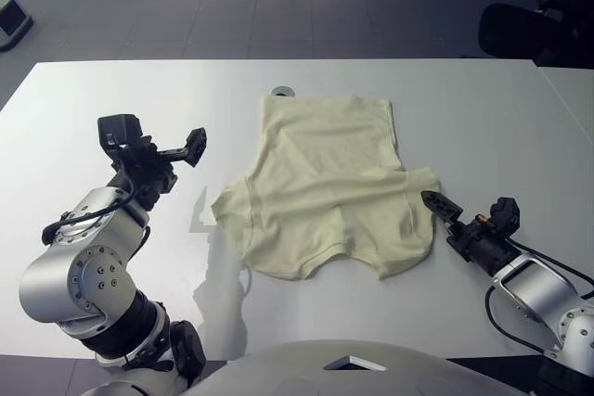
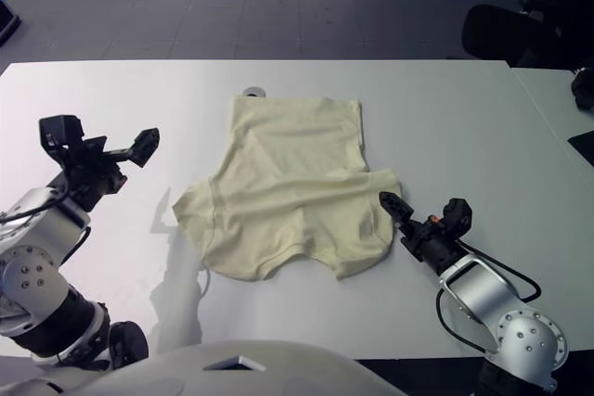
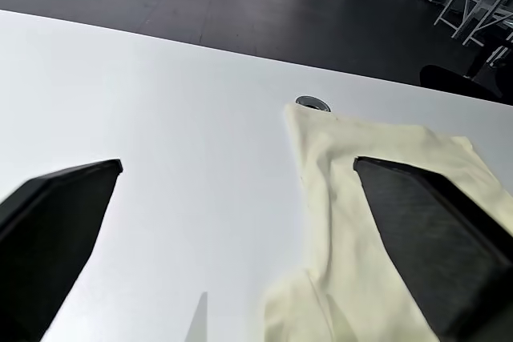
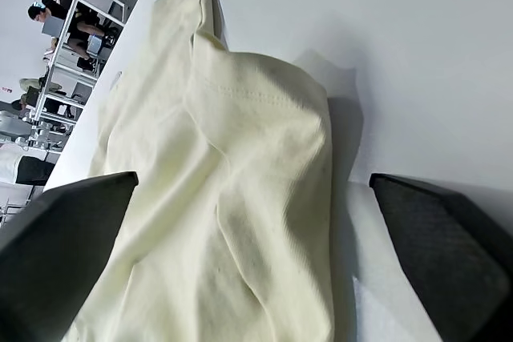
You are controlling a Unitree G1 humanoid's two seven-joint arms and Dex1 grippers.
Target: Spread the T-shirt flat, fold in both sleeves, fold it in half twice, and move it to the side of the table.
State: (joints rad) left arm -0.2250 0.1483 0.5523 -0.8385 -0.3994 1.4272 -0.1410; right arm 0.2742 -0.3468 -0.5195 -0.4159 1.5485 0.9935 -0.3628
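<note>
Two grippers, both open and holding nothing, flank a pale yellow T-shirt (image 1: 325,183) that lies near the middle of the white table (image 1: 501,118). The shirt is mostly spread out, collar end toward the robot and hem toward the far edge, with soft wrinkles across the body. Its sleeve on the robot's left sticks out sideways, while the sleeve on the right lies bunched, with a raised fold in the cloth. The left gripper (image 1: 156,141) hangs above bare tabletop to the left of the shirt, apart from it, its dark fingers (image 3: 56,222) spread wide. The right gripper (image 1: 469,212) sits low at the shirt's right side, its jaws wide apart and one fingertip just at the edge of the bunched sleeve; whether it touches the cloth cannot be told. A small round grommet (image 1: 283,92) is set in the table just beside the far left corner of the hem.
</note>
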